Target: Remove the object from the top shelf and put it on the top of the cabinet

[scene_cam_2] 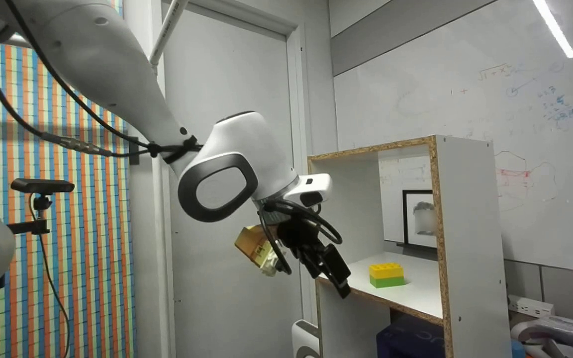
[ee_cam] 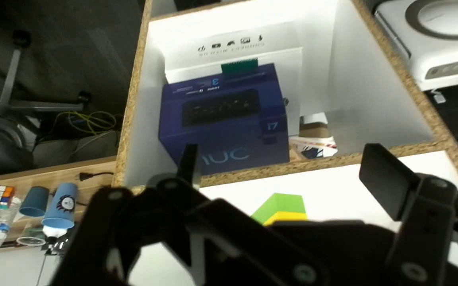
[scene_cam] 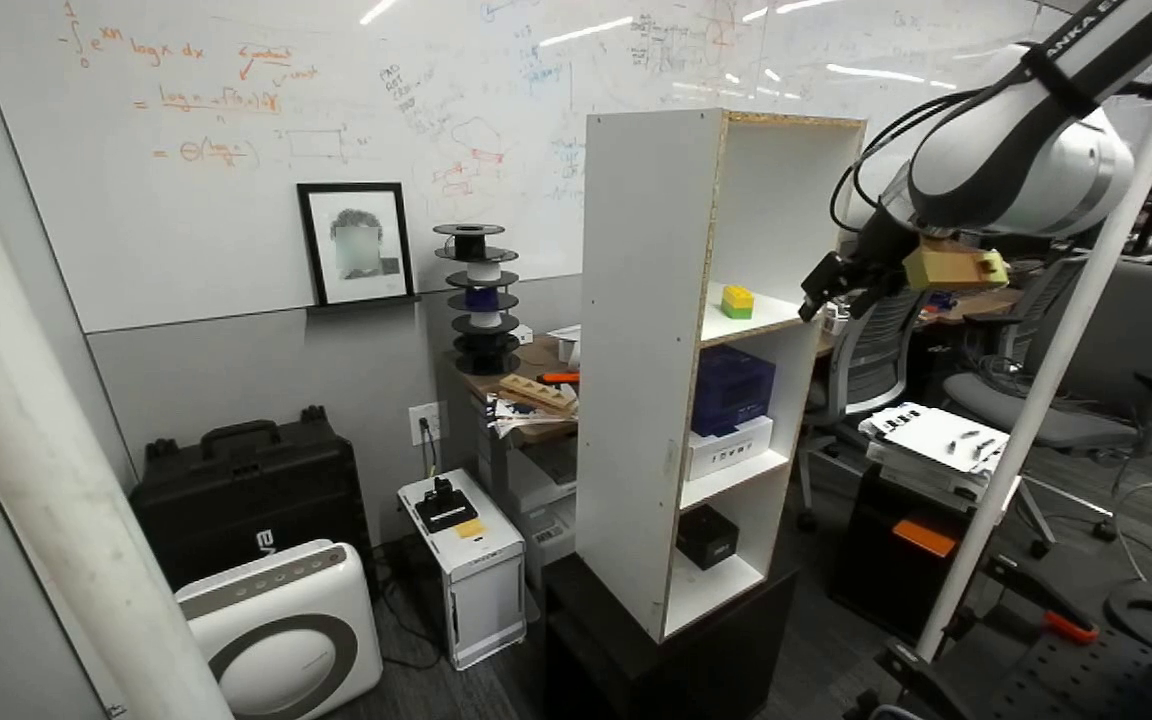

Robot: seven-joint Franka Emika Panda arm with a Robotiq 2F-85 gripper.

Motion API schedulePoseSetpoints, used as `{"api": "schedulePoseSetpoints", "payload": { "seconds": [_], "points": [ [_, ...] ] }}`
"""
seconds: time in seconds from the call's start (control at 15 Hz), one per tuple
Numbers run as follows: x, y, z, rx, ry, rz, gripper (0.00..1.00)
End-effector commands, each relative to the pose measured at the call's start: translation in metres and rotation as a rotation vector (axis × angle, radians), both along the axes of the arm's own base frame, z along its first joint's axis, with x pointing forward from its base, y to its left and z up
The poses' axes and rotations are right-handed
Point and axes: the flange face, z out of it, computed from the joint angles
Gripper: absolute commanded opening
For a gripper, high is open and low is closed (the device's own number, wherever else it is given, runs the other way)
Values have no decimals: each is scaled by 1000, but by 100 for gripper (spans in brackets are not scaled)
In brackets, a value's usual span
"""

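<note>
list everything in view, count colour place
Cabinet: 1, white, on black base
Block: 1, yellow over green, top shelf
Boxes: 2, blue over white, middle compartment
Small box: 1, black, bottom compartment
Whiteboard: 1, white, behind cabinet
Portrait: 1, black-framed, against whiteboard
Spools: several, mostly black, near portrait
Appliance: 1, white, before black case
Chairs: 2+, grey, behind arm
Cups: 2, bluish, on desk
Cube: 1, multicoloured, near cups
Arm: 1, mostly white, facing cabinet
Jaws: 2, black, arm's end, open

Three views, one white shelving unit (scene_cam: pixel 641 350).
Exterior views oblique, from opposite sides; wrist view close, inverted.
</note>
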Motion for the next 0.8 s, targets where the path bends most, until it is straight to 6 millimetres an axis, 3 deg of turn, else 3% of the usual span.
{"api": "schedulePoseSetpoints", "payload": {
  "seconds": [0.0,0.4,0.73],
  "points": [
    [45,-7,-9,8,-117,-99,100],
    [111,-10,-28,43,-222,-206,100],
    [150,9,-30,98,-280,-237,100]
  ]
}}
